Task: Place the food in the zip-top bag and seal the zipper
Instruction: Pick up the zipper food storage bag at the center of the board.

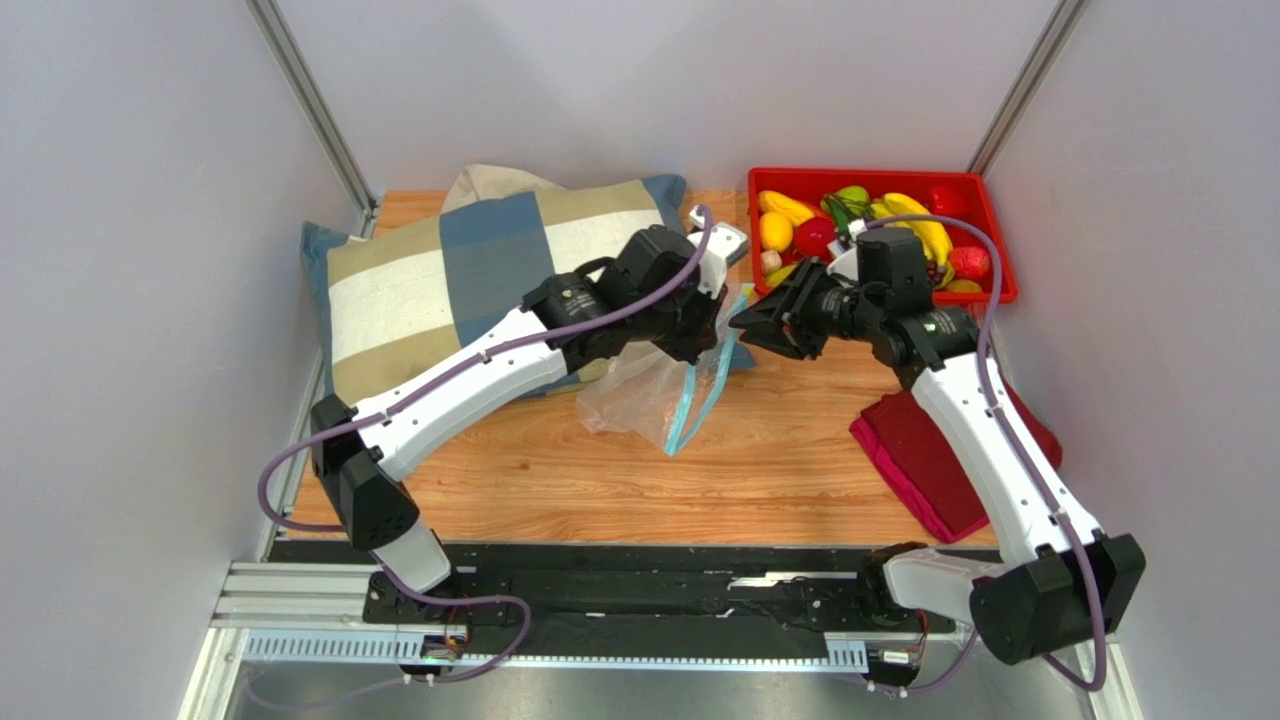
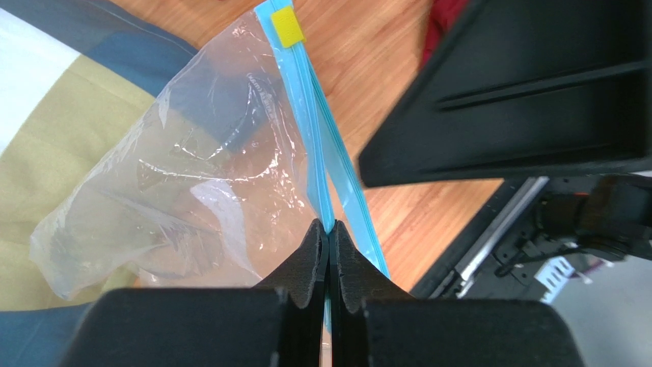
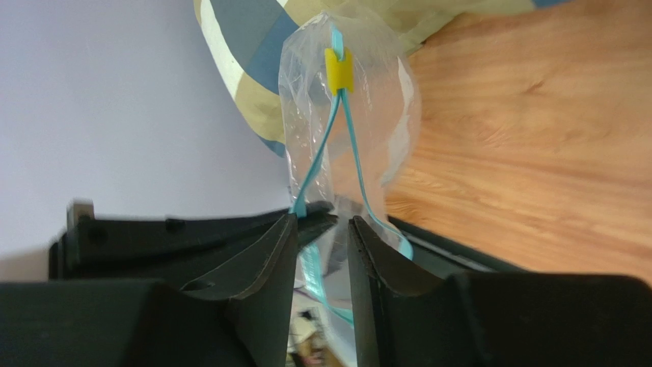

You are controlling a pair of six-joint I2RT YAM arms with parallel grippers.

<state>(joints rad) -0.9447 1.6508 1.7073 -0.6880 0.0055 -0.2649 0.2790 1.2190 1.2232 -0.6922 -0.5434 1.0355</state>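
The clear zip-top bag [image 1: 639,393] hangs crumpled over the wooden table, its mouth held up between both grippers. My left gripper [image 1: 709,333] [image 2: 329,233] is shut on one light blue zipper [image 2: 314,145] strip near the bag's upper end. My right gripper [image 1: 747,333] [image 3: 323,229] faces it with its jaws apart, and the other zipper [image 3: 356,172] strip bends away past its right finger. A yellow slider [image 3: 337,70] [image 2: 287,27] sits at the far end of the zipper. The food [image 1: 864,225], bananas with red and green pieces, lies in the red bin.
The red bin [image 1: 998,248] stands at the back right, just behind my right wrist. A patchwork pillow [image 1: 451,278] fills the back left under my left arm. A dark red cloth [image 1: 939,450] lies at the right, beneath my right forearm.
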